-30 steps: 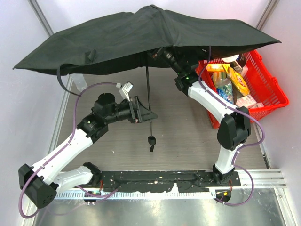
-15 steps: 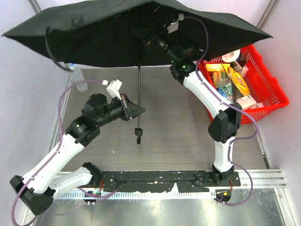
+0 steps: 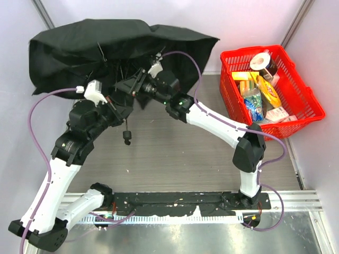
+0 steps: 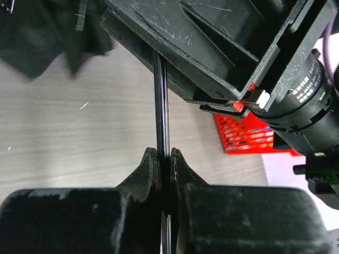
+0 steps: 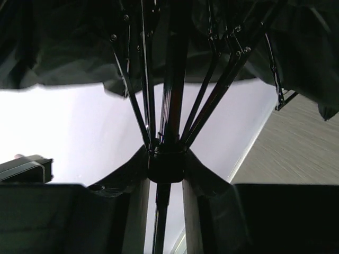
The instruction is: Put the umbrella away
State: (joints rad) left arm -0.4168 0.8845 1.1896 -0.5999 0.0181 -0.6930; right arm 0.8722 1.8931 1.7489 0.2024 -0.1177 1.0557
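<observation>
The black umbrella (image 3: 90, 50) hangs half-collapsed over the table's far left, its canopy drooping in folds. Its thin shaft (image 3: 126, 124) points down toward me and ends in a small handle (image 3: 127, 139). My left gripper (image 3: 117, 108) is shut on that shaft, which the left wrist view shows as a slim rod (image 4: 161, 100) pinched between the jaws (image 4: 163, 154). My right gripper (image 3: 133, 87) reaches in under the canopy. In the right wrist view it (image 5: 166, 159) is shut on the umbrella's runner (image 5: 167, 168), with the ribs (image 5: 212, 95) fanning up from it.
A red basket (image 3: 302, 123) full of packaged groceries stands at the right. White walls enclose the table on three sides, and the canopy presses close to the left wall. The right arm stretches across the middle of the table.
The canopy has gone from spread wide to half folded and has shifted left. My left gripper has shut on the shaft, and both arms have moved left.
</observation>
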